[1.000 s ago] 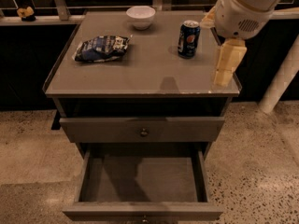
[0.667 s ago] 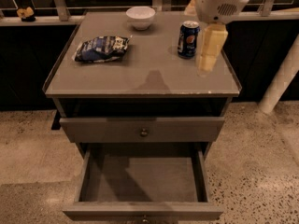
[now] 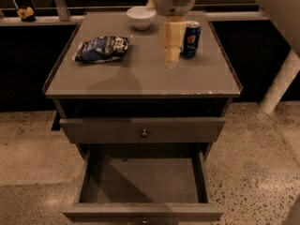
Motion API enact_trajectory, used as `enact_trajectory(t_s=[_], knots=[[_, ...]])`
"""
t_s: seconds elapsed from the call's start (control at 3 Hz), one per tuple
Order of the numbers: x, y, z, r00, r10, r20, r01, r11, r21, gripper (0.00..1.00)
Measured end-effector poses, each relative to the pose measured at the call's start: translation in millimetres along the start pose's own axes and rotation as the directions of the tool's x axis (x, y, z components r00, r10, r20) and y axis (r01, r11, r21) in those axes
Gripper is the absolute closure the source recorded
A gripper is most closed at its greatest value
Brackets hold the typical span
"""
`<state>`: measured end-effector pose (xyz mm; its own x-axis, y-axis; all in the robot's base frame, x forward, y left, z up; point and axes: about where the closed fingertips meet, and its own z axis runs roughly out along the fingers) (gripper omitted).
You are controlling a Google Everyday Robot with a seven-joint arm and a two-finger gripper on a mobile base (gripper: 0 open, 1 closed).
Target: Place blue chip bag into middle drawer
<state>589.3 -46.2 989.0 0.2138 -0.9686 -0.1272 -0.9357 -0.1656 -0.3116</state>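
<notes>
At upper centre of the frame, the gripper [image 3: 171, 54] hangs over the rear of the cabinet top [image 3: 140, 76], below a white rounded wrist. It is wide open. It holds nothing that can be seen. Its lower end is well above the surface, just left of the can [image 3: 190, 40], which stands upright at the right rear of the top.

Chip bag [image 3: 101, 48]: lying flat on the left part of the top, crinkled, dark blue with white patches. It is well apart from the gripper and touches nothing else.

Bowl [image 3: 141, 17]: white, upright, at the rear edge of the top, left of the wrist.

Upper drawer [image 3: 108, 130]: shut, with its knob [image 3: 144, 133] at centre. A dark gap shows between it and the top.

Middle drawer [image 3: 150, 179]: pulled out toward the lower edge of the frame, with its grey floor and side walls in view. Its front panel runs along the bottom of the frame.

Floor [image 3: 253, 163]: speckled stone. A pale post [image 3: 281, 81] leans at the right edge of the frame.
</notes>
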Motion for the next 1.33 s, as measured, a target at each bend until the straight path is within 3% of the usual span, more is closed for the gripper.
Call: enact_trajectory(t_s=[0.33, 0.67, 1.0, 1.33], knots=[[-38, -7, 19, 0.996, -0.081, 0.027, 0.082, 0.9966, -0.008, 0.00], [-38, -7, 19, 0.996, -0.081, 0.027, 0.082, 0.9966, -0.008, 0.00], [-38, -19, 31, 0.991, -0.108, 0.074, 0.108, 0.9941, -0.003, 0.00], [-33, -40, 56, 0.965, -0.090, 0.246, 0.085, 0.9959, 0.031, 0.00]])
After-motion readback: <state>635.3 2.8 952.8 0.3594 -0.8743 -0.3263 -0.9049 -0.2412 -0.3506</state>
